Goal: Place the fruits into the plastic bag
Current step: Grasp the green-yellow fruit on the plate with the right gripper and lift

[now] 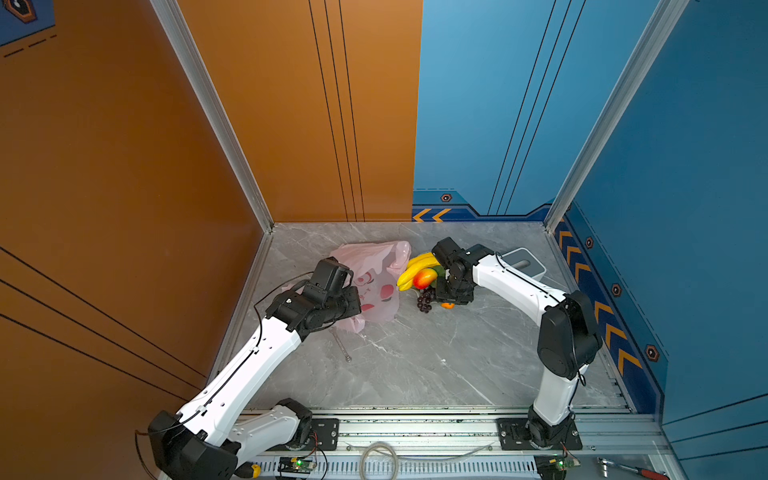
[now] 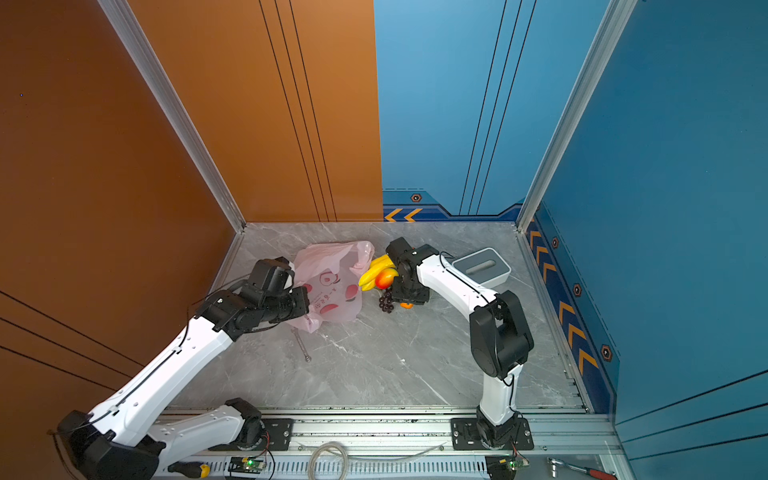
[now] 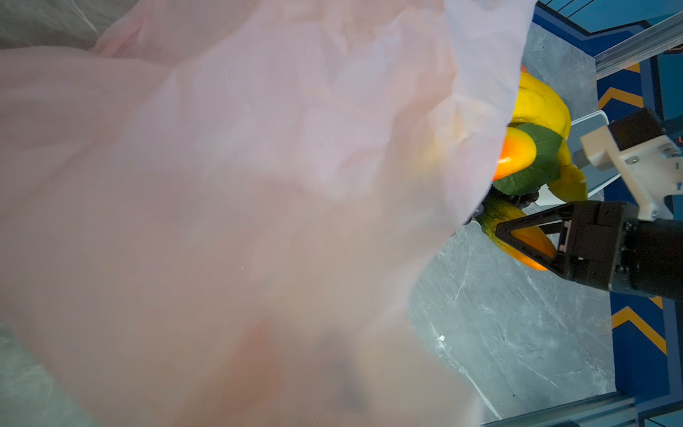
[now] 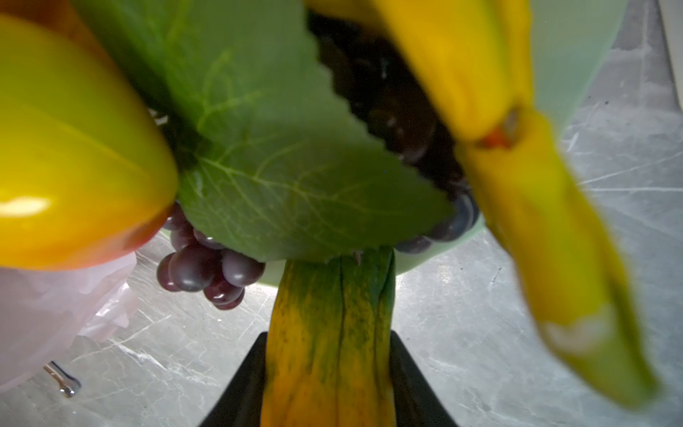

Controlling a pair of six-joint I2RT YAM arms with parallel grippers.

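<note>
The bag (image 1: 374, 286) is apparently pinched by the closed left gripper (image 1: 353, 305). At its three o'clock, a green-orange fruit (image 4: 332, 288) is clamped by the right gripper (image 4: 328, 336). Grapes (image 4: 207, 270) could be dragged off by the overlapping leaf (image 4: 281, 185).

The table's (image 1: 436, 365) front half lies open, save a small wrench (image 1: 341, 345) left of middle; toward the back edge the plastic bag (image 1: 376, 291) and the fruits (image 1: 417, 276) crowd together, seemingly touching, leaving no passage between; the box (image 1: 524, 266) blocks the back right corner; the back left corner is bare
</note>
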